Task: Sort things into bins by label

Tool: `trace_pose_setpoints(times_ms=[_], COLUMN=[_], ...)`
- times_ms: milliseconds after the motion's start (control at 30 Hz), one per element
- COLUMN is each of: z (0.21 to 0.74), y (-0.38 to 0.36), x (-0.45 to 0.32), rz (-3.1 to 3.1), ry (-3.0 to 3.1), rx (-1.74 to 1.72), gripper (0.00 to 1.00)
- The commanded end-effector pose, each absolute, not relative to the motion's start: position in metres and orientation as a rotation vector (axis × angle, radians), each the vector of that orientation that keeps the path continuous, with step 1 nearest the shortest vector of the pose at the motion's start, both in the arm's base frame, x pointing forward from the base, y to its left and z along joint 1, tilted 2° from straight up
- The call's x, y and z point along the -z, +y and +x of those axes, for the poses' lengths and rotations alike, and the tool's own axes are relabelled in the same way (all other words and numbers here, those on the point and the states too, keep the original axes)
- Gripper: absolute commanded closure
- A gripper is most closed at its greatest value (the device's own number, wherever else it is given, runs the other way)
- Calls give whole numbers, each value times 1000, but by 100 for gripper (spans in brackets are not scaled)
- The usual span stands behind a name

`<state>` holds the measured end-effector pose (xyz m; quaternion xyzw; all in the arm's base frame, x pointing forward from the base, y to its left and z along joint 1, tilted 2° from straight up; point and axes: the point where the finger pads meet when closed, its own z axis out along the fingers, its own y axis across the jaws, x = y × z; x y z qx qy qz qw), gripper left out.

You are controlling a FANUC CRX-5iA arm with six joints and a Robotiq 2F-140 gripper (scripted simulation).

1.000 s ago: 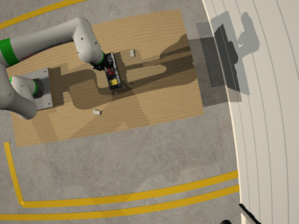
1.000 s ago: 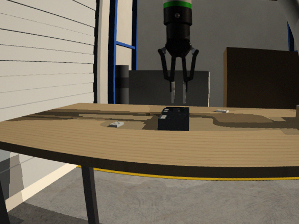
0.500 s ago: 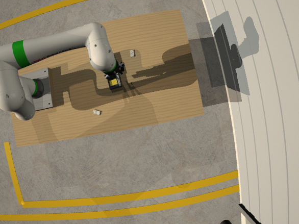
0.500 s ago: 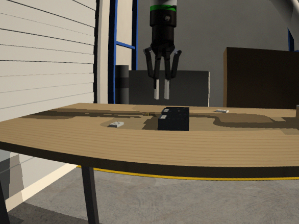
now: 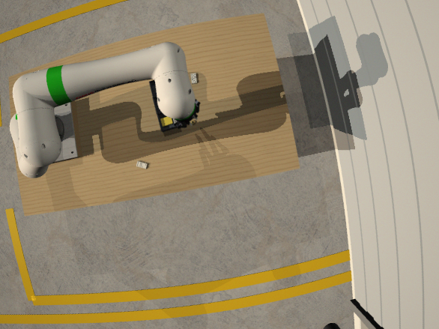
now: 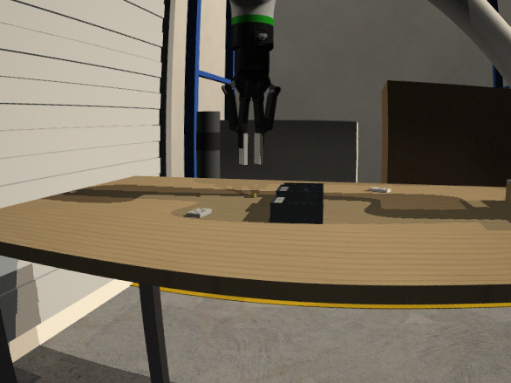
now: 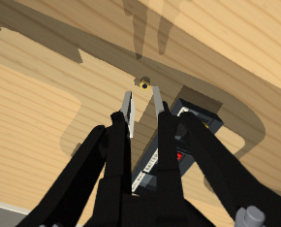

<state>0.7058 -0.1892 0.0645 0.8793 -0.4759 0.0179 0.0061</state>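
My gripper [image 6: 250, 161] [image 7: 143, 98] hangs well above the table, its fingers a narrow gap apart with nothing between them. Straight below it a small gold nut [image 7: 143, 85] [image 6: 250, 194] [image 5: 193, 121] lies on the wood. Just beside the nut stands a row of black labelled bins [image 6: 296, 210] [image 5: 153, 93] [image 7: 194, 113]. One bin holds a yellow block [image 5: 166, 121], another a red thing [image 7: 180, 156]. A small white plate [image 5: 193, 78] [image 6: 378, 189] lies on one side of the bins. A second white piece [image 5: 142, 165] [image 6: 199, 212] lies on the other side, farther off.
The wooden table [image 5: 243, 145] [image 6: 262, 252] carries the arm's grey base [image 5: 67, 142] at one end. My arm's forearm covers most of the bins in the overhead view. A pale ribbed wall [image 5: 393, 164] stands past the table's far end.
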Motion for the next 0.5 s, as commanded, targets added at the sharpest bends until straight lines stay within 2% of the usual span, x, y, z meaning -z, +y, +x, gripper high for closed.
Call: trace_pose_setpoints(times_ms=[0, 467], z=[707, 704], y=[-190, -187], x=[-65, -65], rz=[2752, 2752], ry=[-1488, -1488], rx=[-42, -42], gripper=[73, 73])
